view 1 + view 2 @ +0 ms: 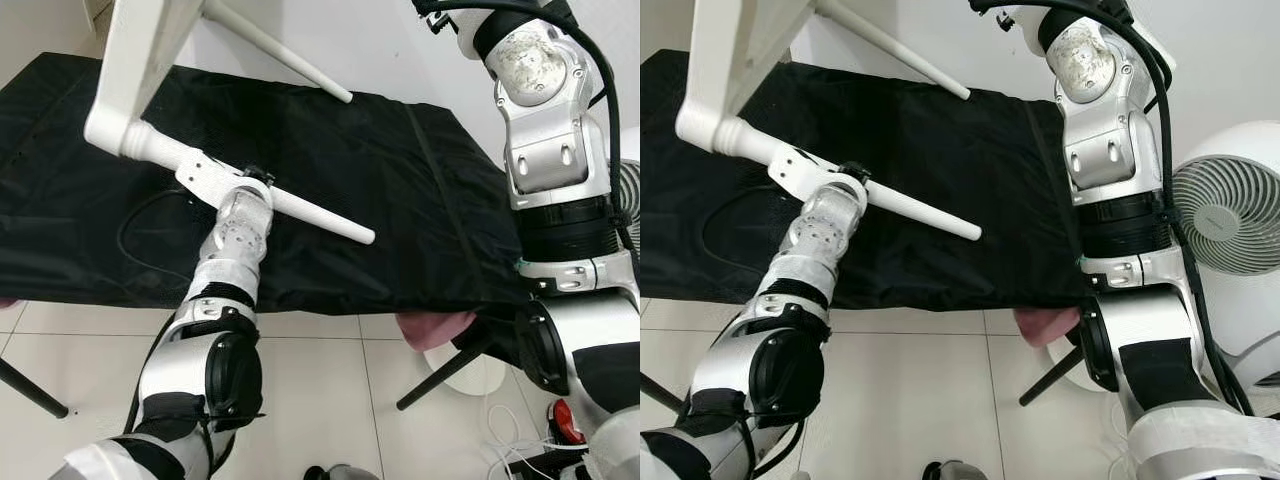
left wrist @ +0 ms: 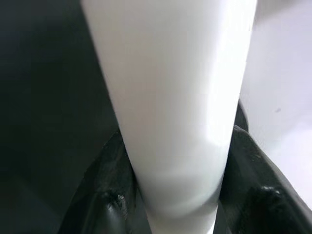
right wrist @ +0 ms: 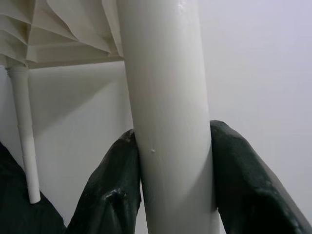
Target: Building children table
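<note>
The white children's table (image 1: pixel 135 60) hung tilted over the black cloth (image 1: pixel 400 190), its legs (image 1: pixel 300 205) jutting across the near space; open cloth lay free to the right of the lower leg; a fan (image 1: pixel 1230 210) crowded the right arm's outer side; a dark cable (image 1: pixel 140 225) looped on the cloth at left.

I see the children's table (image 1: pixel 140 60) tipped above the worktop (image 1: pixel 420 200); a fan (image 1: pixel 1230 210) stands to my right.
</note>
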Motion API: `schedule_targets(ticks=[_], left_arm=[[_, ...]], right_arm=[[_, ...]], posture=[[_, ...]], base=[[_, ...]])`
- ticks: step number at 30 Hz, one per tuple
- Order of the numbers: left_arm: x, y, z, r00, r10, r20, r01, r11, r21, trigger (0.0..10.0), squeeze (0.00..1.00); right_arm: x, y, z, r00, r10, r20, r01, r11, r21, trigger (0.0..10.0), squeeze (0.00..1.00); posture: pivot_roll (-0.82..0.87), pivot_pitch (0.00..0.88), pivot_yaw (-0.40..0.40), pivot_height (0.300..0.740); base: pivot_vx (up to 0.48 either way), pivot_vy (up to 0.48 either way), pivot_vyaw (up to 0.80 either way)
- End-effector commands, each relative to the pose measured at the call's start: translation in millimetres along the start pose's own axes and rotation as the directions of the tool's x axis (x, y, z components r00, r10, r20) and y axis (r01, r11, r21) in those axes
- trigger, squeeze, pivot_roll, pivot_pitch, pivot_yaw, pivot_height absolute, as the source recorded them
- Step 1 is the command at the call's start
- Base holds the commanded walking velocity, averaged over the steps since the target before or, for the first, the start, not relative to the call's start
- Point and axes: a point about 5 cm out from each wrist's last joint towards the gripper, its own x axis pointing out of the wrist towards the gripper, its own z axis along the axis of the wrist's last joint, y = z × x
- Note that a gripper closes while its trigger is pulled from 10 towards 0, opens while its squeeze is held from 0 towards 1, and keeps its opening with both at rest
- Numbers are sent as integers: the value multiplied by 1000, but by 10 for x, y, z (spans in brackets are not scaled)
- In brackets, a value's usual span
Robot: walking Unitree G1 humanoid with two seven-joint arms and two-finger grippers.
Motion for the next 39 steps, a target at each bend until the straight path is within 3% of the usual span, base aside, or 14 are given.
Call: schedule_targets(ticks=[1, 6, 10, 12, 16, 19, 24, 27, 29, 32, 33, 36, 37, 39], left_arm=[[-80, -231, 626, 912, -318, 260, 287, 946, 148, 0, 0], [-296, -478, 939, 824, -445, 350, 370, 891, 262, 0, 0], [-333, -520, 984, 809, -463, 363, 380, 882, 278, 0, 0], [-506, -716, 1140, 742, -540, 398, 437, 839, 323, 0, 0], [-648, -864, 1219, 692, -595, 409, 479, 802, 357, 0, 0], [-827, -1056, 1217, 622, -672, 403, 536, 740, 407, 0, 0], [-967, -1177, 1055, 580, -742, 336, 599, 668, 441, 0, 0], [-1006, -1184, 802, 579, -778, 242, 636, 617, 463, 0, 0], [-1009, -1177, 741, 581, -784, 219, 643, 607, 467, 0, 0], [-1020, -1144, 600, 588, -794, 155, 654, 579, 487, 0, 0], [-1020, -1144, 600, 588, -794, 155, 654, 579, 487, 0, 0], [-1028, -1099, 489, 593, -799, 103, 662, 556, 502, 0, 0], [-1029, -1056, 403, 592, -803, 62, 670, 534, 516, 0, 0], [-1055, -993, 258, 576, -817, -24, 684, 466, 562, 0, 0]], right_arm=[[-124, -434, -53, 975, -223, -15, 224, 972, 71, 0, 0], [-254, -482, -145, 959, -278, -58, 283, 955, 89, 0, 0], [-292, -483, -197, 955, -287, -78, 293, 952, 85, 0, 0], [-463, -333, -500, 940, -277, -197, 299, 950, 92, 0, 0], [-624, -139, -754, 920, -245, -307, 298, 944, 139, 0, 0], [-818, 109, -1045, 877, -213, -431, 330, 919, 216, 0, 0], [-971, 450, -1210, 875, -134, -465, 309, 894, 325, 0, 0], [-1052, 718, -1310, 874, -56, -483, 320, 815, 484, 0, 0], [-1065, 771, -1329, 874, -39, -484, 319, 797, 513, 0, 0], [-1082, 904, -1333, 885, 5, -466, 329, 700, 634, 0, 0], [-1082, 904, -1333, 885, 5, -466, 329, 700, 634, 0, 0], [-1089, 1015, -1345, 893, 45, -447, 322, 630, 707, 0, 0], [-1079, 1093, -1349, 904, 86, -419, 292, 591, 752, 0, 0], [-1049, 1207, -1320, 927, 151, -344, 200, 577, 792, 0, 0]], posture=[[-102, 0, -60, 740], [-89, 0, -62, 740], [-89, 0, -61, 740], [-78, 0, -62, 740], [-70, 0, -65, 740], [-59, 0, -73, 740], [-55, 0, -75, 740], [-53, 0, -73, 740], [-53, 0, -73, 740], [-52, 0, -71, 740], [-52, 0, -71, 740], [-52, 1, -69, 740], [-52, 1, -69, 740], [-45, 2, -69, 740]], base=[[0, 0, 0], [0, 0, 0], [0, 0, 0], [0, 0, 0], [0, 0, 0], [0, 0, 0], [0, 0, 0], [0, 0, 0], [0, 0, 0], [0, 0, 0], [0, 0, 0], [0, 0, 0], [0, 0, 0], [0, 0, 0]])
